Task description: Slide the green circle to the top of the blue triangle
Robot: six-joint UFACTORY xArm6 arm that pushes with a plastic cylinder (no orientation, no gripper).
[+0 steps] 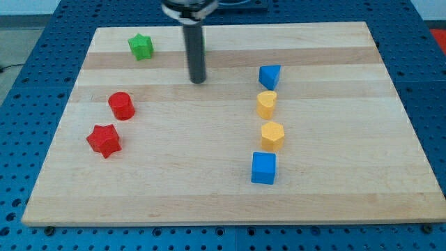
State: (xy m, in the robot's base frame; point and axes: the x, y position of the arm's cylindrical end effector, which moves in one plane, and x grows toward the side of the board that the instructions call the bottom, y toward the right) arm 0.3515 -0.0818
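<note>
The blue triangle point(269, 75) stands at the upper right of the wooden board point(230, 202). Only a sliver of the green circle shows, at the right edge of the rod; the other green block I see is a star-shaped one point(141, 47) at the upper left. My tip point(198, 80) rests on the board at upper middle, about a hundred pixels left of the blue triangle and right of and below the green star, touching neither. The rod hides a strip of board behind it.
A yellow heart-like block point(266, 104), a yellow hexagon point(272, 135) and a blue cube point(263, 168) form a column below the blue triangle. A red cylinder point(121, 105) and a red star point(104, 140) sit at the left.
</note>
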